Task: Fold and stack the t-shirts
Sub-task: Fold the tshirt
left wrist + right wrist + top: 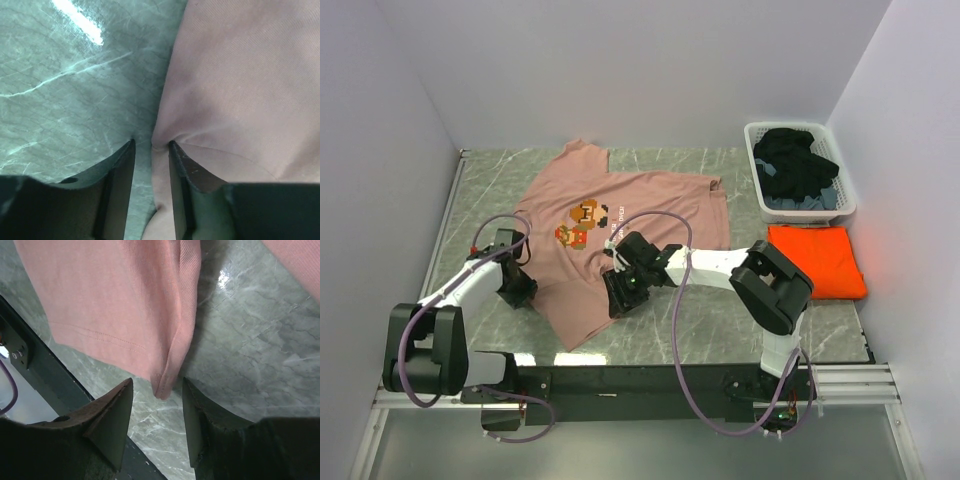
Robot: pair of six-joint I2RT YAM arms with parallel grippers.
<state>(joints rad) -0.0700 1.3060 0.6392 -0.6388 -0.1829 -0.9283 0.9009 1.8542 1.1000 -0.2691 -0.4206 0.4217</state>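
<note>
The dusty-pink cotton tee with a pixel-art chest graphic [620, 225] lies spread flat on the grey marble-look table [500, 170] - the left gripper [151, 145] straddles its side edge with narrowly parted fingers, and the right gripper [157, 385] frames a hem corner with wider ones, neither clamped - likely poised to pinch both for a fold.

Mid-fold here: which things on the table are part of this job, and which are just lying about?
Part of the job: dusty-pink tee, spread out; orange tee, already folded at the right; dark clothes in the white laundry basket, still to be folded.
Just lying about: nothing.
</note>
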